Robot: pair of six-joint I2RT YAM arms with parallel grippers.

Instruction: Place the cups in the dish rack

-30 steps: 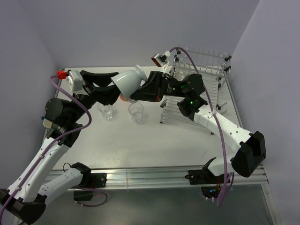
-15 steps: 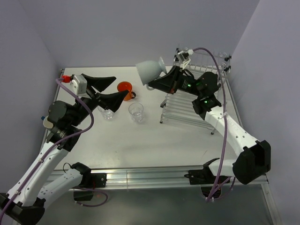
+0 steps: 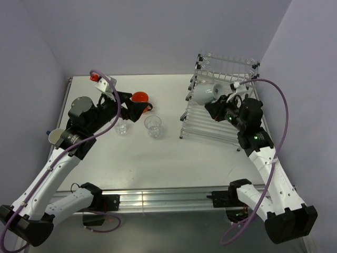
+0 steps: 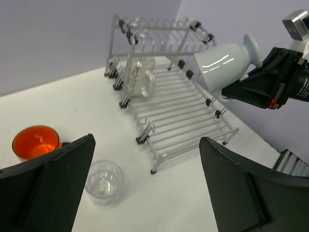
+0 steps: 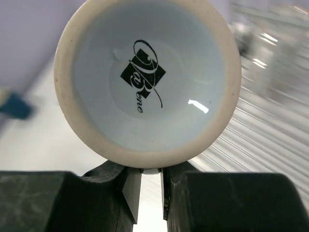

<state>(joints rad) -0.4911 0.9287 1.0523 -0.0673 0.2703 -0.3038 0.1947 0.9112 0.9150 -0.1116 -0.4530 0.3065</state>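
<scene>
My right gripper (image 3: 215,105) is shut on the white mug (image 3: 202,94) and holds it tilted above the left part of the dish rack (image 3: 226,124). In the right wrist view the fingers (image 5: 126,186) pinch a part just under the mug's base (image 5: 147,82), which fills the view. My left gripper (image 3: 134,108) is open and empty above the table, beside the orange mug (image 3: 139,97). Two clear tumblers (image 3: 121,127) (image 3: 152,125) stand upright on the table. In the left wrist view I see the orange mug (image 4: 36,141), one tumbler (image 4: 104,181), the rack (image 4: 183,113) and the held mug (image 4: 227,58). The blue mug is out of that view.
A clear glass cup (image 4: 140,79) lies in the rack's far left part by the upright prongs (image 4: 154,29). Walls close the table at the back and both sides. A metal rail (image 3: 168,197) runs along the near edge.
My right arm carried the white mug from the table's middle rightward to over the rack. My left gripper drew back and lowered beside the orange mug, still open.
</scene>
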